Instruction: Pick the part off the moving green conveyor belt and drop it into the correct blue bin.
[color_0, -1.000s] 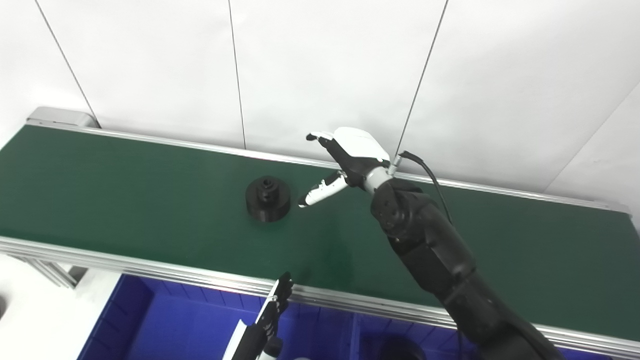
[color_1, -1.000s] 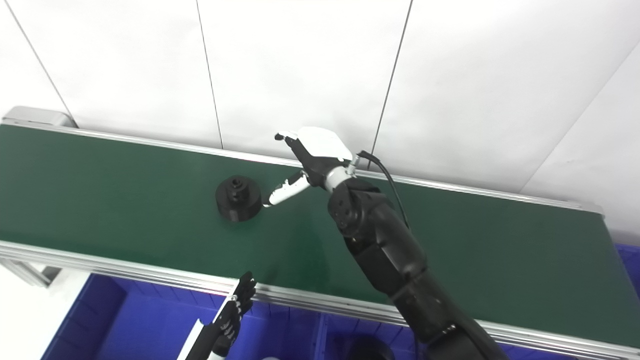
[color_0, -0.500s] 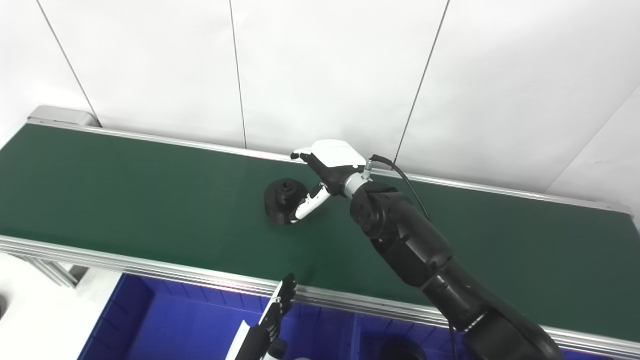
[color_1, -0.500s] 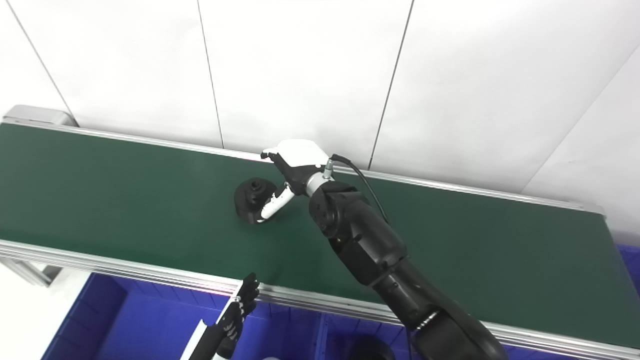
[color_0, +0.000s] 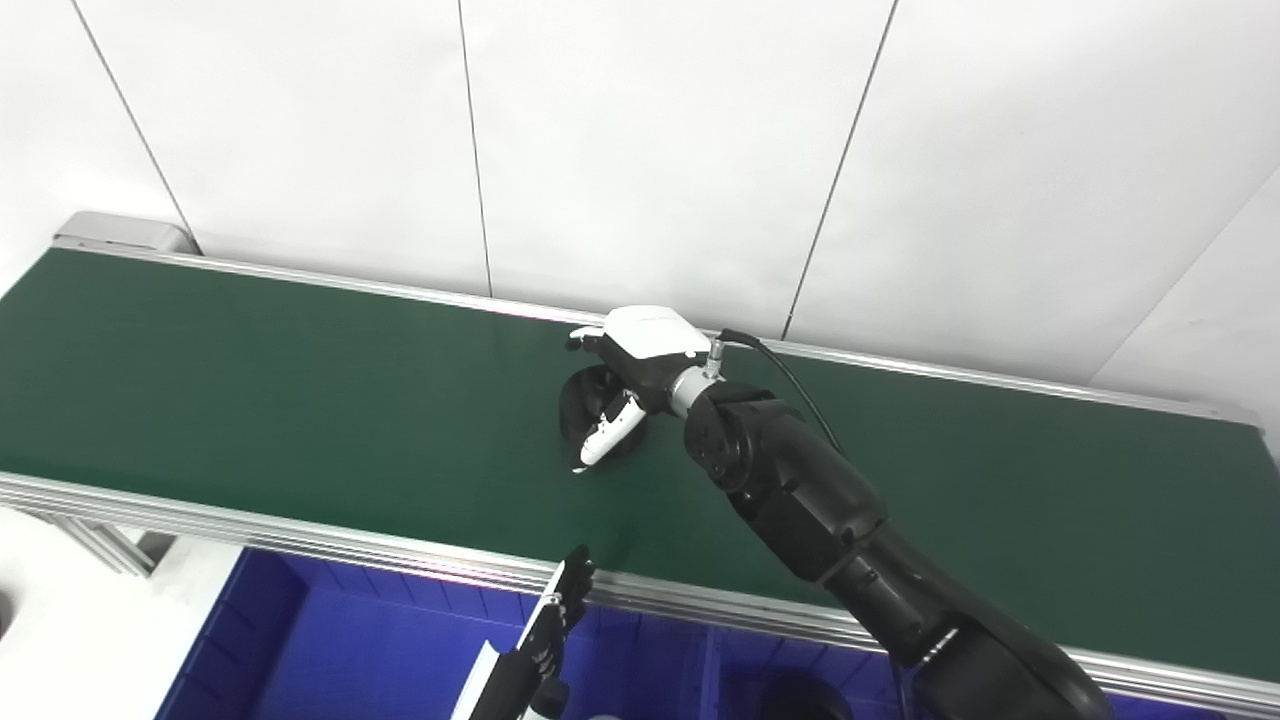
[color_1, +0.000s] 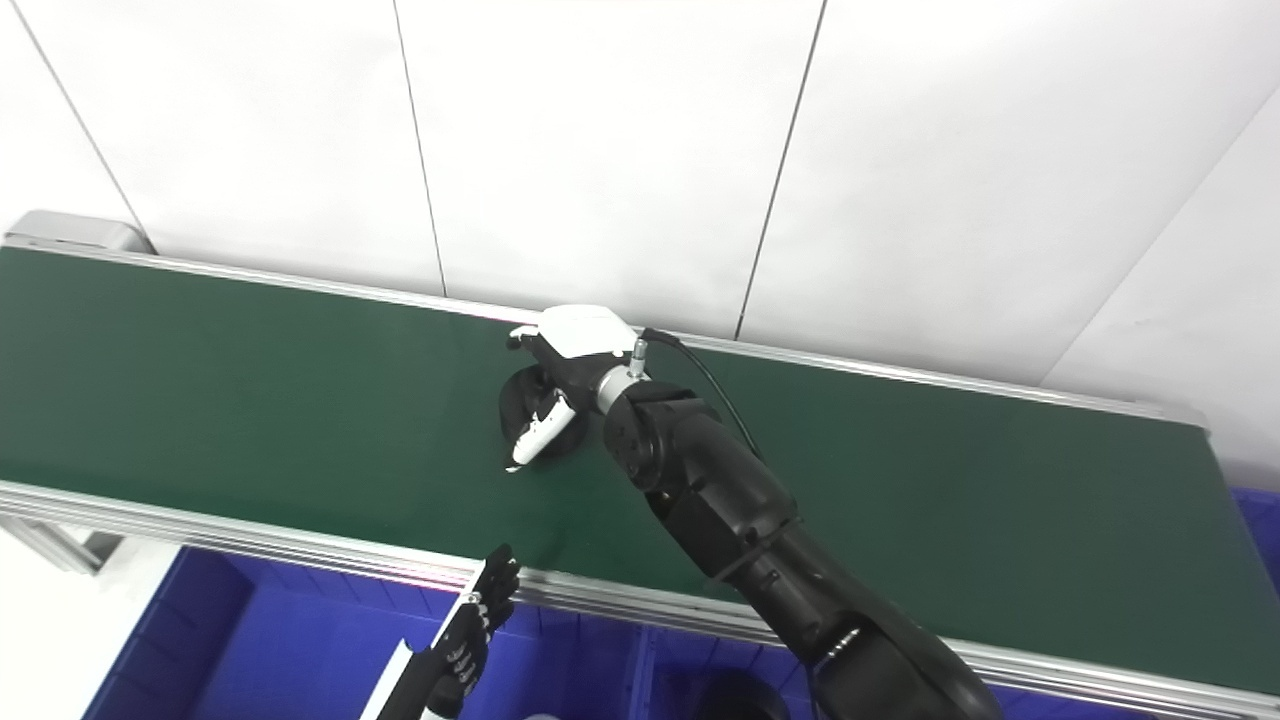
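Left eye view shows your right hand (color_0: 625, 385) draped over the part (color_0: 585, 405), a dark round piece sitting on the belt (color_0: 250, 390) about midway between the belt's near and far rails. Take the part as your landmark. Your right hand covers its right and top sides, with the white back of the hand above it and the white-tipped thumb (color_0: 602, 442) reaching down across its near face, toward you. The other fingers curl around its far side, where you cannot see their tips. Your fingers are wrapped around the part but not plainly clamped, so it is hard to tell whether the grasp has closed; the part looks as if it rests on the belt, not lifted. Being round, the part has no long axis to line up with, so what matters is that thumb and fingers sit on opposite sides of it, near and far. Your left hand (color_0: 545, 640) is well apart, below the belt's near rail, fingers straight and holding nothing, above the bin (color_0: 300, 640). Your right hand is far nearer.
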